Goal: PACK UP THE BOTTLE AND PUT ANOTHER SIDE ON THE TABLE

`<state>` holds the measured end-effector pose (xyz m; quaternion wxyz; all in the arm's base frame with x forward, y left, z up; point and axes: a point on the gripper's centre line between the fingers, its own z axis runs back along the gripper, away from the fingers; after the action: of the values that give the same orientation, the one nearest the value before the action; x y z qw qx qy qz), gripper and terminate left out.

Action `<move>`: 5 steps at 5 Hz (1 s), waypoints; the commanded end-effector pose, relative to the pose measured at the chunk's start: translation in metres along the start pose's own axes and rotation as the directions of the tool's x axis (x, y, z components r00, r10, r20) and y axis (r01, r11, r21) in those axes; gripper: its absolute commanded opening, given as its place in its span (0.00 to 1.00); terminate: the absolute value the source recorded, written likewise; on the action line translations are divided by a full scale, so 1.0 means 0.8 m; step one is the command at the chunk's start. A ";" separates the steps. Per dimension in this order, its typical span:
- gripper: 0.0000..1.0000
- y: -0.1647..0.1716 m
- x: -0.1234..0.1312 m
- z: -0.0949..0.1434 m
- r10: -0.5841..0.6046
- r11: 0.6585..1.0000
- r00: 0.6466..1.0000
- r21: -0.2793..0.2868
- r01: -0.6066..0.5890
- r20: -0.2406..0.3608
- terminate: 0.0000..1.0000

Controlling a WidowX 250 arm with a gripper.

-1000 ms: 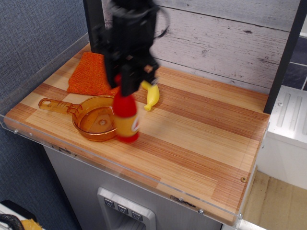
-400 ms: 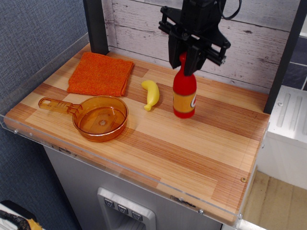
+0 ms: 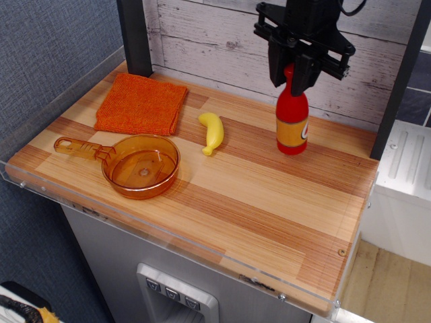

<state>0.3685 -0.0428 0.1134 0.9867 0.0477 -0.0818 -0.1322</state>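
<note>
Moved right and farther back since the earlier frames: gripper (image 3: 296,73) and bottle (image 3: 292,121), from beside the pan at the near left, past mid-table, to the far right. Fingers closed narrow on the bottle's cap and neck; bottle upright. Base at or just above the table (image 3: 269,215); contact not resolvable from this view. Transfer to the other side judged nearly complete; remaining steps judged to be seating the base fully, opening the fingers, and retreating upward.

Arm descends from the top edge, near vertical, wrist directly above the cap, close to the plank back wall (image 3: 222,40). Banana (image 3: 213,132) well left of the bottle; pan (image 3: 138,165) and cloth (image 3: 143,103) farther left, all apart from the gripper.
</note>
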 end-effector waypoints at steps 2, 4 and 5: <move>0.00 -0.007 0.032 -0.002 -0.026 0.999 1.000 0.043 0.026 0.003 0.00; 1.00 -0.005 0.031 -0.003 -0.031 0.999 0.999 0.031 0.032 -0.020 0.00; 1.00 -0.001 0.029 0.001 -0.001 0.999 1.000 0.033 0.002 -0.024 0.00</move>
<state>0.3863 -0.0519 0.0944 0.9877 0.0658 -0.0411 -0.1359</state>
